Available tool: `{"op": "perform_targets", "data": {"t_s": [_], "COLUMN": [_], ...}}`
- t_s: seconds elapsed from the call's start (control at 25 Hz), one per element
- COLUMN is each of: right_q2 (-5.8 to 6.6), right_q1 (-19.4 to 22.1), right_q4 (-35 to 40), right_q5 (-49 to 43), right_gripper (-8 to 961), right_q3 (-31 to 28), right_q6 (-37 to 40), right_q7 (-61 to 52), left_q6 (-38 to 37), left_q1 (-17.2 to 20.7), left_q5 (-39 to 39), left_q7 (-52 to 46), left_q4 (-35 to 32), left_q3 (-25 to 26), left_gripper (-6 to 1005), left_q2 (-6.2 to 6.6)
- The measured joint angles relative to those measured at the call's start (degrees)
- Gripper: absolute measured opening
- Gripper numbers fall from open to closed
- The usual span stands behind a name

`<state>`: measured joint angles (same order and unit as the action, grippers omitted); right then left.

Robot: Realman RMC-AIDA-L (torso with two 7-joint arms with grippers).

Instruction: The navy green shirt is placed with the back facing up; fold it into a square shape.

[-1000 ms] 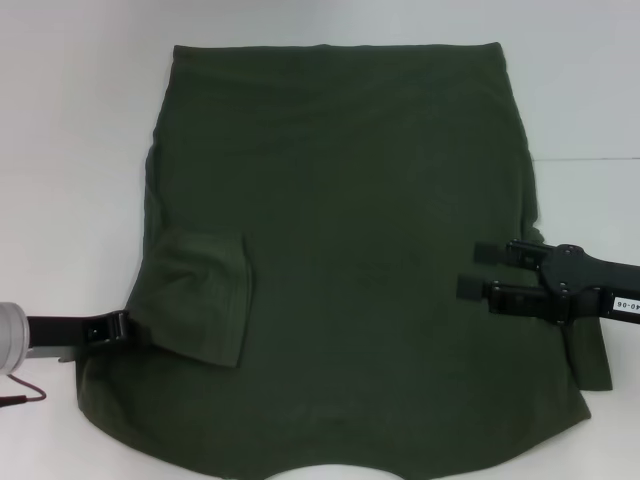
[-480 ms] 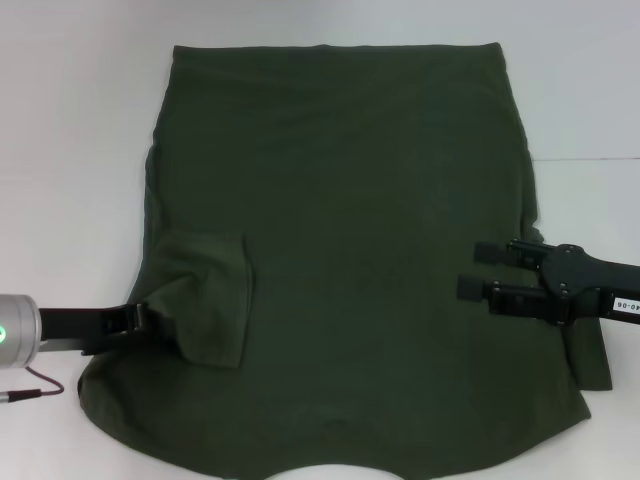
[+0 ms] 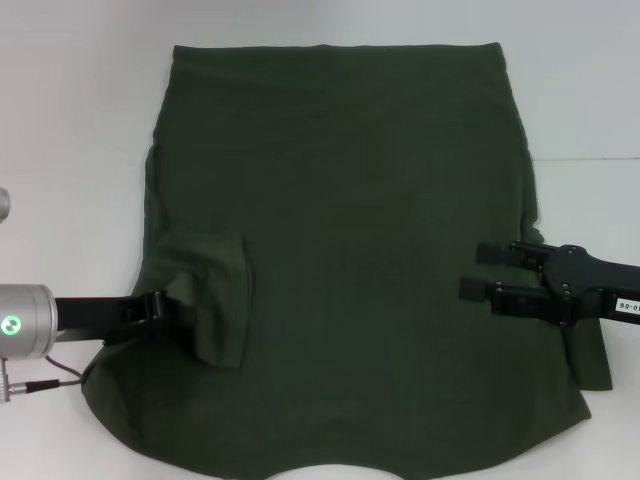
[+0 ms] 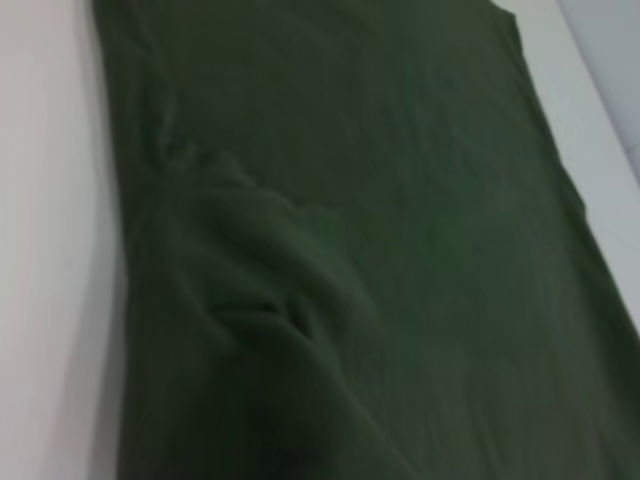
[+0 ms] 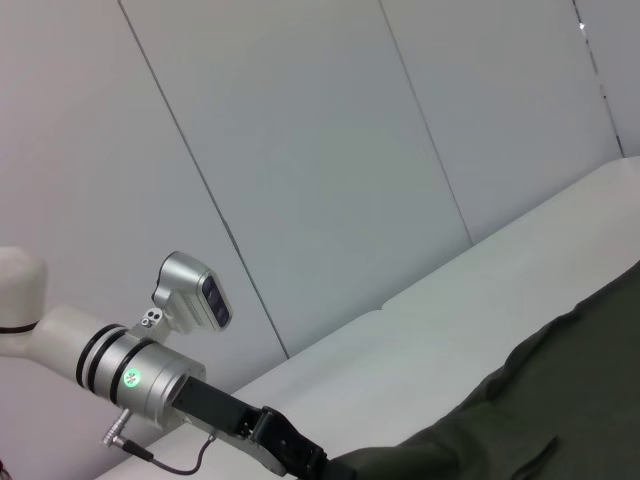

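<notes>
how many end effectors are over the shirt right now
2. The left end effector is at the folded sleeve on the robot's left edge of the large dark olive-green fabric shirt; the right end effector hovers open over its right side.

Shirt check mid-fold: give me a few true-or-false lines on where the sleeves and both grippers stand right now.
1. The navy green shirt lies plain side up. True.
2. The left sleeve is folded onto the body. True.
3. The right gripper is shut on cloth. False: its jaws are open over the shirt's right side.
4. The left gripper is parked off the shirt. False: it is at the folded sleeve.
5. The shirt is already folded square. False: only that sleeve is in.
</notes>
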<state>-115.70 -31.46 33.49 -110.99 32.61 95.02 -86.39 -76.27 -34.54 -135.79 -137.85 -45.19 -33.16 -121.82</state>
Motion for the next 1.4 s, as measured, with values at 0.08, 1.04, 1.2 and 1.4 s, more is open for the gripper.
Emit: {"op": "perform_targets", "data": {"t_s": [0.08, 1.04, 1.2, 1.4], "right_q2": [0.08, 0.48, 0.49, 0.49], "right_q1": [0.0, -0.44, -0.44, -0.53], "right_q4": [-0.01, 0.0, -0.01, -0.01], "right_q5": [0.03, 0.49, 0.63, 0.7], "right_gripper": [867, 867, 867, 866], "right_q3": [0.0, 0.0, 0.0, 0.0], "right_q6": [0.02, 0.06, 0.04, -0.05], "right_q7": [0.0, -0.02, -0.02, -0.02], "left_q6": [-0.6, -2.55, -2.97, -3.45], "left_q1": [0.0, -1.44, -1.36, -0.98], "left_q5": [0.97, 3.87, 4.66, 5.0], "left_q7": [0.07, 0.01, 0.37, 0.74], "left_q4": [-0.05, -2.71, -1.79, -1.06], "left_q3": [0.0, 0.32, 0.12, 0.1], "left_gripper": [14, 14, 14, 13], "left_q2": [0.0, 0.95, -0.01, -1.38]}}
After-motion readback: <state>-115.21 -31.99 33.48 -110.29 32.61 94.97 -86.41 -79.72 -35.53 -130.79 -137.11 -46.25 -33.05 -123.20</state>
